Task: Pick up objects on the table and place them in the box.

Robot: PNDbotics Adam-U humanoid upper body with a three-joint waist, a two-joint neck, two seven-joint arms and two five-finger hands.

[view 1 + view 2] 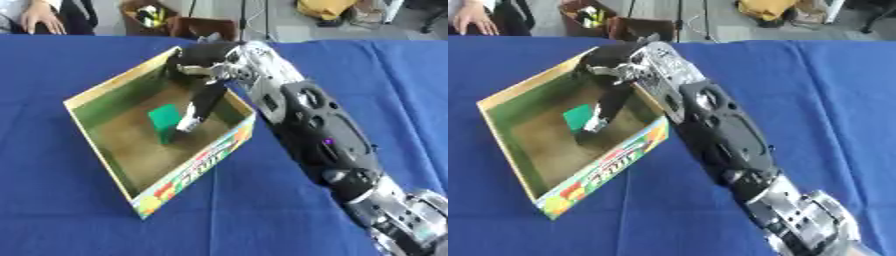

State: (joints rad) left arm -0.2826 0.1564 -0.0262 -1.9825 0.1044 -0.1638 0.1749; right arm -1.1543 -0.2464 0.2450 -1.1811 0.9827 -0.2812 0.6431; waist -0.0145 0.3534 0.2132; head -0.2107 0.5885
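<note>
Box [103,161]: open cardboard carton, green inner walls, brown floor, printed colour label on its near outer wall. It stands askew on the bench [52,200], which is covered in a blue cloth.

Green object [164,121]: small green block, inside the box, standing or leaning on the floor toward the box's far half. Its exact shape cannot be made out.

Right hand [203,56]: black with silver parts, reaching over the box's far right rim. Its palm sits above that rim; one dark finger slants down into the box, its light tip near the floor. The fingers are extended, not curled round anything. The green object lies just beside that fingertip, on the side nearer the box's left wall; whether fingertip and object touch cannot be told.

Right arm [324,135]: black shell with silver joints, running from the box's far right rim away across the bench, past the box's near right corner.

Left hand: shows in neither view.
</note>
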